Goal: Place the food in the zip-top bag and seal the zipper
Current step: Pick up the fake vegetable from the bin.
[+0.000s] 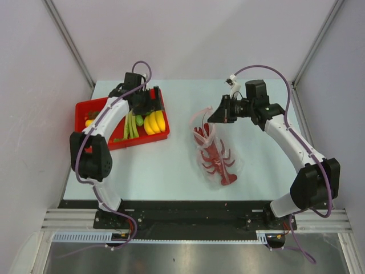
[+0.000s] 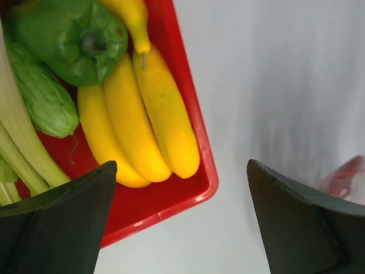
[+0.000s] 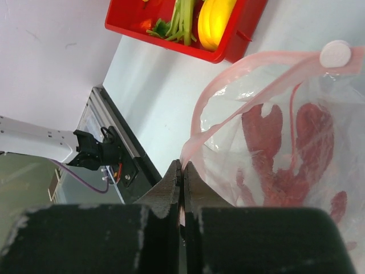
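Note:
The clear zip-top bag (image 1: pixel 215 154) lies mid-table with the red lobster (image 1: pixel 219 161) inside. My right gripper (image 1: pixel 213 114) is shut on the bag's pinkish-red zipper strip (image 3: pixel 197 123) and holds the mouth up and open; the lobster (image 3: pixel 285 148) shows through the plastic. My left gripper (image 1: pixel 144 104) is open and empty above the right side of the red tray (image 2: pixel 197 120). Yellow bananas (image 2: pixel 137 123), a green bell pepper (image 2: pixel 71 40), a green cucumber-like piece (image 2: pixel 43 100) and pale leek stalks (image 2: pixel 20 154) lie in the tray.
The red tray (image 1: pixel 82 108) sits at the table's back left with bananas (image 1: pixel 154 121) and leek (image 1: pixel 132 124). White walls enclose the table on three sides. A white slider tab (image 3: pixel 335 53) sits on the zipper strip.

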`<state>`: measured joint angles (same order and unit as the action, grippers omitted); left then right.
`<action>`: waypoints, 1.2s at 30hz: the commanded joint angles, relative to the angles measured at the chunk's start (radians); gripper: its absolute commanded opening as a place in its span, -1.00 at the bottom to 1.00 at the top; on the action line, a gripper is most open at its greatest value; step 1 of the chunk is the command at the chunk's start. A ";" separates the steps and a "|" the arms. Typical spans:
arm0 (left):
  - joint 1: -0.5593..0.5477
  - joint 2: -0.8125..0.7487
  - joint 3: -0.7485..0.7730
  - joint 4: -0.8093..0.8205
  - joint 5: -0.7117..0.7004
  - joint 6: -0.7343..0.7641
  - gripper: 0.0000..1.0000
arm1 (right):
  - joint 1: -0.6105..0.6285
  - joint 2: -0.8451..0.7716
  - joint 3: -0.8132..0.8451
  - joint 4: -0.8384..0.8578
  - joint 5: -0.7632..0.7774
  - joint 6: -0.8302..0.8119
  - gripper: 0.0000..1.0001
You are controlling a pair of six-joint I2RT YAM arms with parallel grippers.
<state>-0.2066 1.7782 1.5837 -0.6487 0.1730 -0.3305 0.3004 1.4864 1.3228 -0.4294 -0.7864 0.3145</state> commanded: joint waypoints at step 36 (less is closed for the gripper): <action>0.033 0.460 0.381 -0.015 -0.379 -0.208 0.60 | 0.006 0.054 0.072 -0.020 0.053 -0.086 -1.00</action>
<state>-0.1699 2.2742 1.9247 -0.6468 -0.2283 -0.5510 0.3038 1.5433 1.3472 -0.4450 -0.7227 0.2497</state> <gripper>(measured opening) 0.910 0.018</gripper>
